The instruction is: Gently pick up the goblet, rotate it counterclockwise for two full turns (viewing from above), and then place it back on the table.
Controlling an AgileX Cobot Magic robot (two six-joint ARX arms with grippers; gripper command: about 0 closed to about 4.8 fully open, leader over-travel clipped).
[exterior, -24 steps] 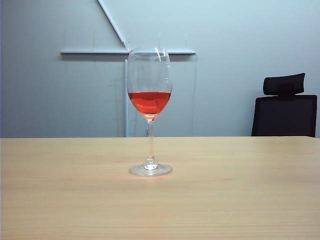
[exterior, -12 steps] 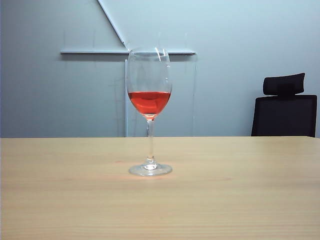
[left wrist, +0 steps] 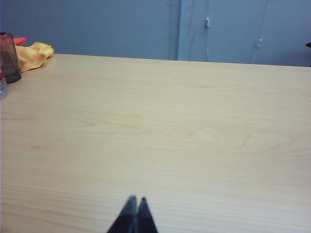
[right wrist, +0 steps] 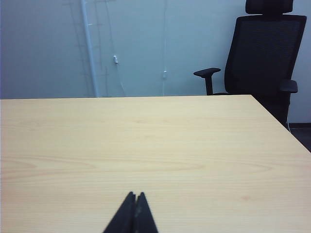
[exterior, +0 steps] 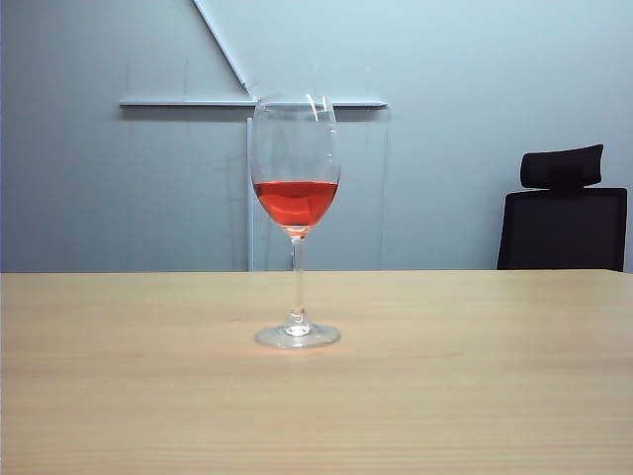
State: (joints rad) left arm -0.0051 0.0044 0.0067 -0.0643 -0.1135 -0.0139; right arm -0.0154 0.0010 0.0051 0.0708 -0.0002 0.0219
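The goblet (exterior: 295, 218), a tall clear wine glass with red liquid in its bowl, stands upright on the light wood table (exterior: 475, 376) in the exterior view, left of the middle. No gripper shows in that view. In the left wrist view my left gripper (left wrist: 136, 199) is shut with nothing in it, low over bare table (left wrist: 165, 126). My right gripper (right wrist: 135, 194) is likewise shut and holds nothing, above bare table (right wrist: 146, 145) in the right wrist view. Neither wrist view shows the goblet.
A black office chair (exterior: 564, 213) stands behind the table's far right edge; the same chair (right wrist: 265, 53) fills the corner of the right wrist view. A yellow cloth (left wrist: 31, 54) and a dark tumbler (left wrist: 9, 57) sit at the table's far left corner.
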